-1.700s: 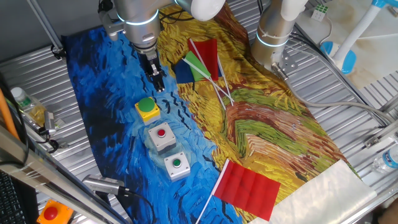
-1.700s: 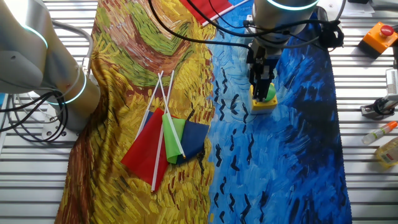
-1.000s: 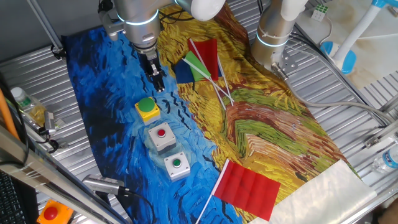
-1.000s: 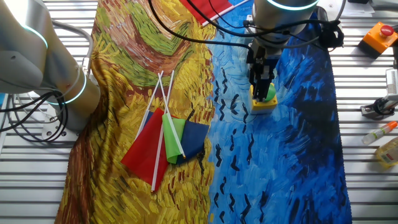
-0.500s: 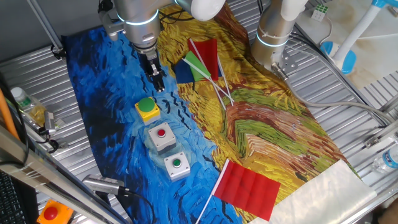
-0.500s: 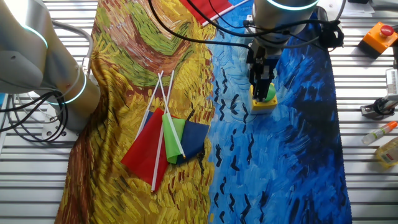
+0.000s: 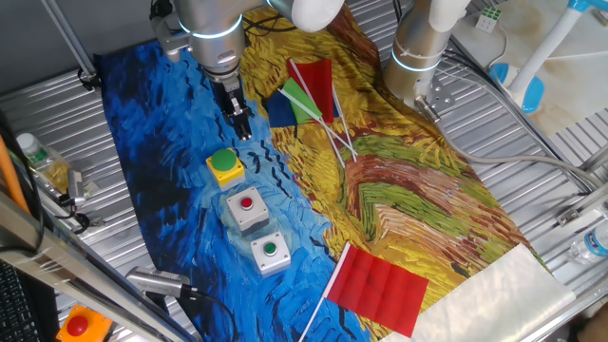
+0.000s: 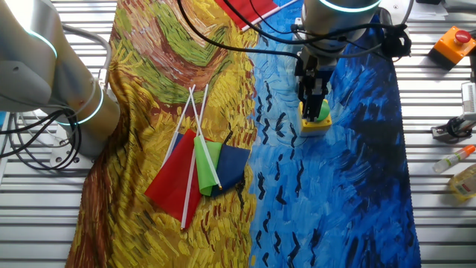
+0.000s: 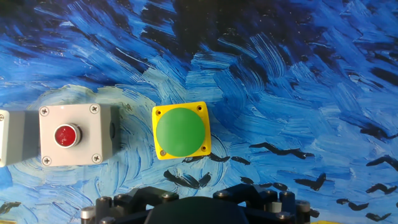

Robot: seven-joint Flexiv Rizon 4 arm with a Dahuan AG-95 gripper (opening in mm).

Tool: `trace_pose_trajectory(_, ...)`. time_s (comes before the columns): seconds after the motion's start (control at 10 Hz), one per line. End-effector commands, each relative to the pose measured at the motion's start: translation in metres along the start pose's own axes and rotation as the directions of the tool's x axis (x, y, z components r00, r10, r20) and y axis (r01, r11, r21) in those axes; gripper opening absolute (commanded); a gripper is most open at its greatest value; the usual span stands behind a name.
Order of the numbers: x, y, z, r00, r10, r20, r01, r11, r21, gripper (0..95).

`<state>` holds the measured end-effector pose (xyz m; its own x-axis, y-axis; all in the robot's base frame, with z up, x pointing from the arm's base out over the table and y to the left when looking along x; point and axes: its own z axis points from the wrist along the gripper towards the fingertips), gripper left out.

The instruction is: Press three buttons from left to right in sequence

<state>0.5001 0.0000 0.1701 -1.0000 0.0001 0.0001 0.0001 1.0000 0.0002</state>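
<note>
My claw hangs above the yellow box w/ big green dome button, first in the row, lined up to press; can't tell if it's spread or pressed together.

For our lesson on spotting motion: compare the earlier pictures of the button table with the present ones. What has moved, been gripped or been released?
Nothing visibly changed. The gripper hangs in the same spot above the cloth beside the yellow box with the green dome button, not touching it. The grey box with the red button, the grey box with the green button and the flags lie as before.
</note>
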Motion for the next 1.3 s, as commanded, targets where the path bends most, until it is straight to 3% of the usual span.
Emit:
trace_pose_trajectory(0.1, 0.0001, 0.0, 0.0001, 1.0, 0.0, 0.0, 0.0, 1.0, 0.0, 95.0)
trace_pose_trajectory(0.2, 0.0001, 0.0, 0.0001, 0.897, -0.44, 0.042, 0.442, 0.895, -0.058, 0.0)
trace_pose_trajectory(1.3, 0.0001, 0.0, 0.0001, 0.896, -0.442, 0.039, 0.443, 0.895, -0.054, 0.0)
